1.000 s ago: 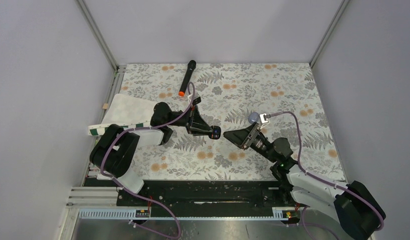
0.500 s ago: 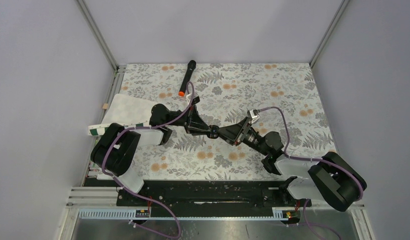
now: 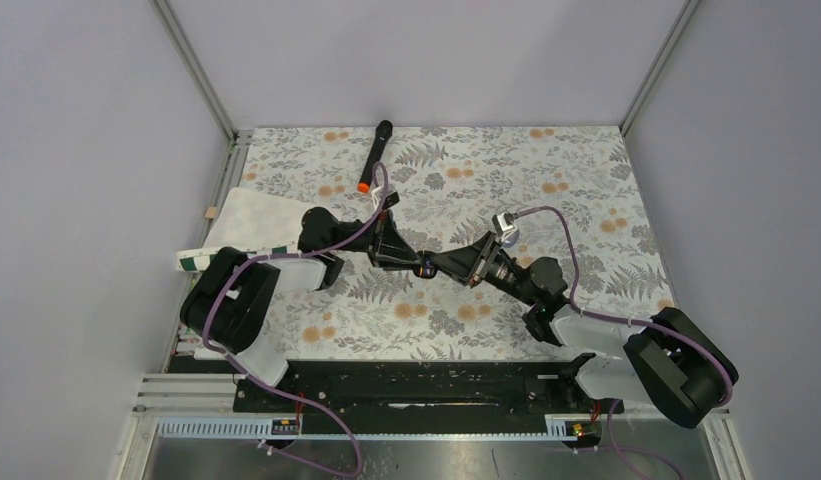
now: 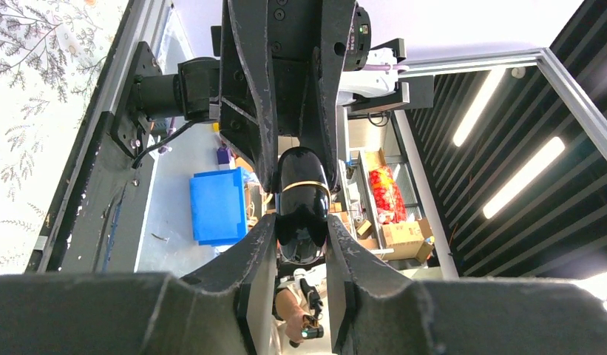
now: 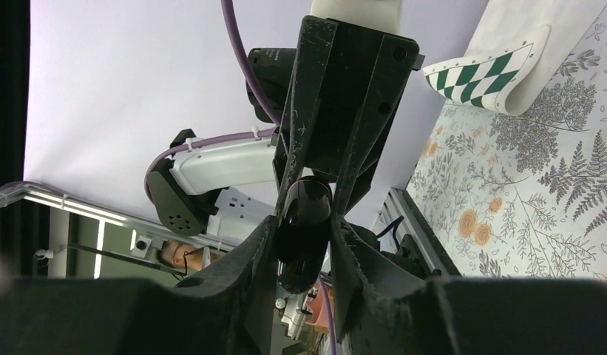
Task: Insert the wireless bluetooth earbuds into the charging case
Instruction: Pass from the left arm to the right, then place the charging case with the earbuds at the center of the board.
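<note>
Charging case [image 4: 301, 203]: one, glossy black, lid apparently shut along its gold seam, up off the table [image 3: 586, 180] near the middle of the patterned top, caught between both arms. Going left to right: one folded white cloth [image 3: 248, 228] with a green-checked edge at about 9 o'clock from the case; one black microphone [image 3: 374, 156] with an orange tip at about 11 o'clock, well apart; then left gripper [image 3: 419, 263], clenched on the case from the 9 o'clock side, same grasp as a second ago; then right gripper [image 5: 304, 255], the changed part. A second ago stood apart toward 3 o'clock with jaws spread wide; now reaches in from 4 o'clock, meets the left nose to nose and closes on the other half of the same case, pads [image 5: 252, 266] appearing to touch both flanks. Means, most likely, a two-handed hold set up to pry the lid open or pass the case across; no insertion begun. Earbuds: none in view, zero counted of the expected two; whether already inside the shut case, cannot tell. Grippers: two, both on the one case.
</note>
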Tool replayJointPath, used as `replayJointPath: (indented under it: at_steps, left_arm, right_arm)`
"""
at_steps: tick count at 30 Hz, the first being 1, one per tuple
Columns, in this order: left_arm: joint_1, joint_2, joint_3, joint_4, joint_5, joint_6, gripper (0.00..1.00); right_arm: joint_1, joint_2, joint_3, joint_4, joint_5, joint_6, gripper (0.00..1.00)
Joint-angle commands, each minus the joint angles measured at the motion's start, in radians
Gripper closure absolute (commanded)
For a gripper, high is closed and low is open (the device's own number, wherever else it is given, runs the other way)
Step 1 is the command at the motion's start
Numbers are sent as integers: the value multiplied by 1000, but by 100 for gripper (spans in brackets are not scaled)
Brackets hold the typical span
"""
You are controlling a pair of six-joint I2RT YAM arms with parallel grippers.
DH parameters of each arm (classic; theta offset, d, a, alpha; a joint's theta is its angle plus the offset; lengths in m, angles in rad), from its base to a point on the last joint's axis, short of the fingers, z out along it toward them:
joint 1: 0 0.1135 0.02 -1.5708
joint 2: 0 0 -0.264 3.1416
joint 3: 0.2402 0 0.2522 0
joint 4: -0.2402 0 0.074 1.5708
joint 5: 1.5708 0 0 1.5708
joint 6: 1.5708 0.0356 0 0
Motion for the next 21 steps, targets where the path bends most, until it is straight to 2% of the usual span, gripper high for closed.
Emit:
replayJointPath:
  at_steps: [1,2,7,8,11,14,15,17,19,21]
  left_arm:
    - [-9,-58,-1,0,-7,54,93]
    - [-10,-63,0,-6,-7,60,84]
    - [-10,-89,0,-103,-13,132,54]
    - [-10,-98,3,-146,-16,162,42]
    - [-10,-138,25,-340,-20,297,31]
    - [-6,-206,93,-744,-40,586,20]
    - [-2,-229,145,-1051,-62,750,17]
    - [10,-249,275,-1509,-164,1082,14]
    - [14,-251,361,-1745,-294,1248,14]
    - [24,-283,377,-1803,-376,1294,13]
  right_arm:
    - [19,11,53,-20,-27,-43,77]
    - [20,13,56,-20,-27,-43,80]
    - [33,20,76,-35,-23,-49,83]
    - [34,20,78,-43,-23,-52,84]
    - [42,23,80,-51,-12,-56,85]
    - [42,25,75,-51,-2,-55,86]
    - [42,24,72,-56,3,-57,86]
    - [42,18,66,-76,10,-73,86]
    - [38,1,57,-109,16,-99,86]
    - [32,-30,48,-169,23,-133,85]
